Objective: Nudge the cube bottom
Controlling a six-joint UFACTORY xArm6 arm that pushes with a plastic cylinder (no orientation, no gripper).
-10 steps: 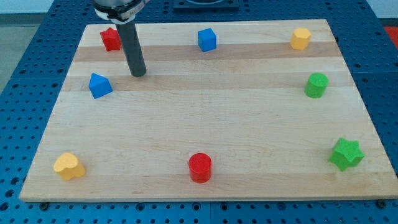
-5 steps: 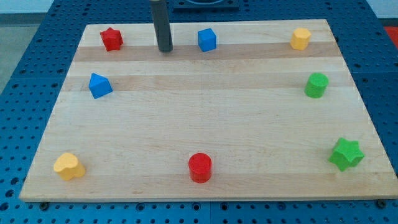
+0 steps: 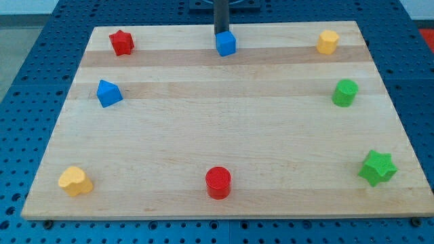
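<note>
Tip [image 3: 222,32] behind one blue cube [image 3: 226,43]

Table [image 3: 224,135], contents by position.
- Top edge: star block [image 3: 121,42] at the view's left; cube [image 3: 226,43] at centre, my tip [image 3: 222,32] directly behind it, touching or nearly so; hexagonal block [image 3: 327,41] at right.
- Left side: wedge-like block [image 3: 108,93].
- Right side: cylinder [image 3: 345,92]; lower star block [image 3: 377,167].
- Bottom edge: heart block [image 3: 74,181] at left; central cylinder [image 3: 218,182].
</note>
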